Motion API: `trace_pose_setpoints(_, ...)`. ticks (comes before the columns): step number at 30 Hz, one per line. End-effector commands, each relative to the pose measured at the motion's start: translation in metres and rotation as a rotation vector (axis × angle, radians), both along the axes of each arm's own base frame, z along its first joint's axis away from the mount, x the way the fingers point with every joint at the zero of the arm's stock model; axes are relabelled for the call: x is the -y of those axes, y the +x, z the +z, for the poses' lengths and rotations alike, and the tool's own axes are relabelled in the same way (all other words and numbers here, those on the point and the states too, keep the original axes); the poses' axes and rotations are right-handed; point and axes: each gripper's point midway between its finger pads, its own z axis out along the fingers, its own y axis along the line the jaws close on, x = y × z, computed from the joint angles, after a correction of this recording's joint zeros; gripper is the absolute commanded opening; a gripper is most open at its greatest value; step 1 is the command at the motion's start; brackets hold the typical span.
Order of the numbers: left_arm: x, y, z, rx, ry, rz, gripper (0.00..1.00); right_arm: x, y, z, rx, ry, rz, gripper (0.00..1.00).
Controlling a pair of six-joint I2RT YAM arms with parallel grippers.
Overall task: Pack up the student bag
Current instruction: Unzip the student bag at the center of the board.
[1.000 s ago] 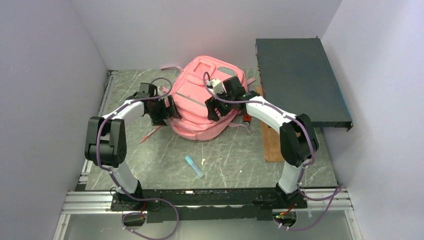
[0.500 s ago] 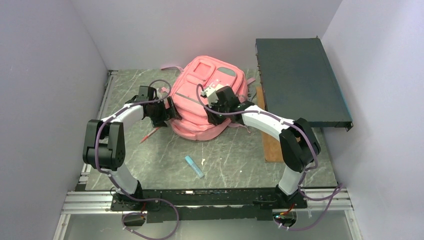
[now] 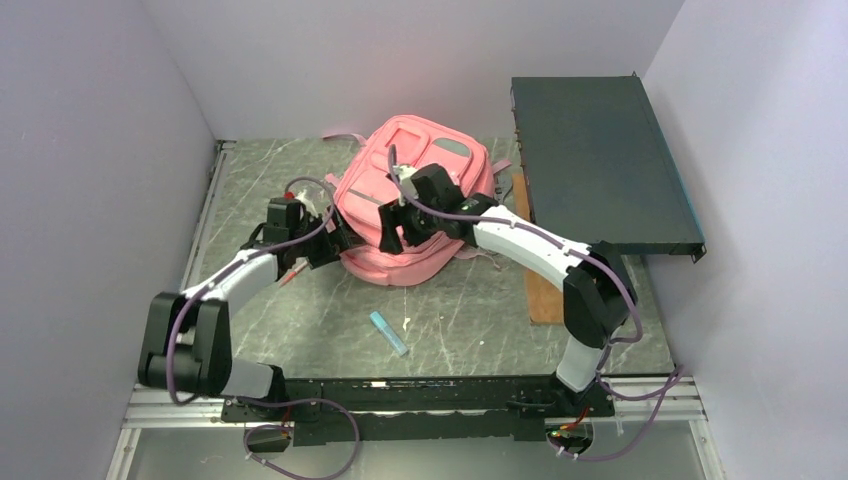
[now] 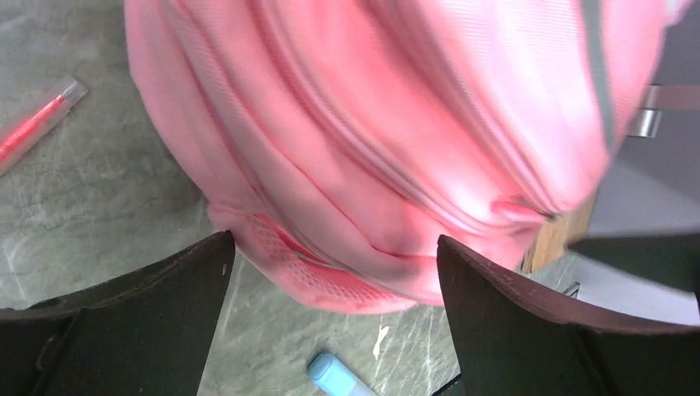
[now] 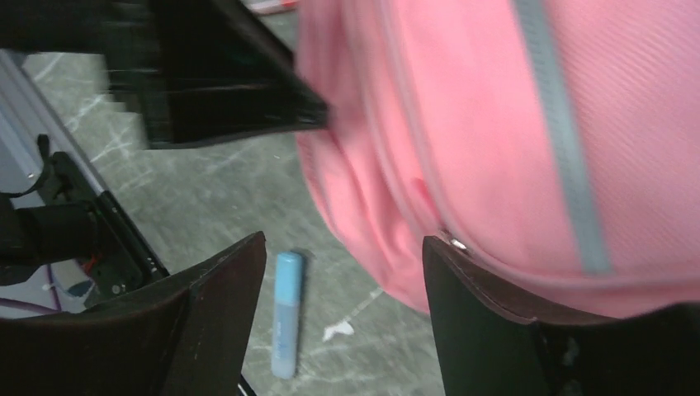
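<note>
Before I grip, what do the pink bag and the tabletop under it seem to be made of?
Student bag: soft woven fabric, matte; fine weave, folds and stitched seams show. Tabletop: smooth grey surface with white veins, marble or a marble-look laminate; cannot tell which.

I see both arms bent inward from their bases at the near edge of the counter (image 3: 300, 320). My left arm (image 3: 245, 278) sits low, its elbow pushed out toward the left edge and its white forearm running up and inward to the wrist. The left tool (image 3: 335, 240) points right, toward the middle of the counter. In its wrist view its two dark fingers (image 4: 140, 322) stand wide apart with nothing pinched between them. My right arm (image 3: 520, 238) rises to an elbow near the right edge, then stretches left. The right tool (image 3: 395, 225) angles down and left, facing the left tool, near it but apart from it. Its jaws are parted too, clamping nothing.
</note>
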Motion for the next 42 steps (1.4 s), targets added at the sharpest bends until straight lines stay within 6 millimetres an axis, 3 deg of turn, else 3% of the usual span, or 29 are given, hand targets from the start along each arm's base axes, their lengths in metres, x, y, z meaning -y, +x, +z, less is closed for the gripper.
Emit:
trace_pose_setpoints(1,0.000,0.000,0.052,0.234,0.023,-0.036,0.98,0.047,0.015,0.032,0.033,-0.022,-0.132,0.73)
trace_pose_setpoints(3,0.005,-0.005,0.066,0.311,0.047,-0.052,0.98,0.059,0.025,0.033,0.029,-0.009,-0.206,0.71)
trace_pose_setpoints(6,0.024,-0.003,0.092,0.481,0.171,-0.100,0.97,0.078,0.044,0.027,-0.012,-0.019,-0.320,0.58)
trace_pose_setpoints(8,0.051,-0.009,0.110,0.651,0.284,-0.201,0.95,0.085,0.052,0.024,-0.030,-0.023,-0.355,0.54)
trace_pose_setpoints(12,0.070,-0.004,0.110,0.859,0.412,-0.328,0.98,0.091,0.058,0.027,-0.015,-0.014,-0.338,0.51)
trace_pose_setpoints(18,0.083,0.015,0.082,0.793,0.556,-0.508,0.88,0.096,0.062,0.026,-0.014,0.011,-0.326,0.50)
trace_pose_setpoints(28,0.116,0.006,0.071,0.686,0.381,-0.598,0.76,0.097,0.060,0.016,-0.045,0.036,-0.308,0.48)
trace_pose_setpoints(31,0.118,-0.002,0.069,0.635,0.332,-0.586,0.78,0.098,0.059,0.015,-0.046,0.037,-0.307,0.48)
trace_pose_setpoints(37,0.111,-0.005,0.081,0.553,0.258,-0.437,0.92,0.098,0.058,0.013,-0.051,0.046,-0.301,0.48)
trace_pose_setpoints(39,0.114,-0.005,0.081,0.555,0.234,-0.431,0.91,0.096,0.058,0.010,-0.062,0.047,-0.293,0.48)
trace_pose_setpoints(42,0.117,-0.002,0.072,0.534,0.252,-0.458,0.82,0.095,0.057,0.009,-0.071,0.049,-0.285,0.47)
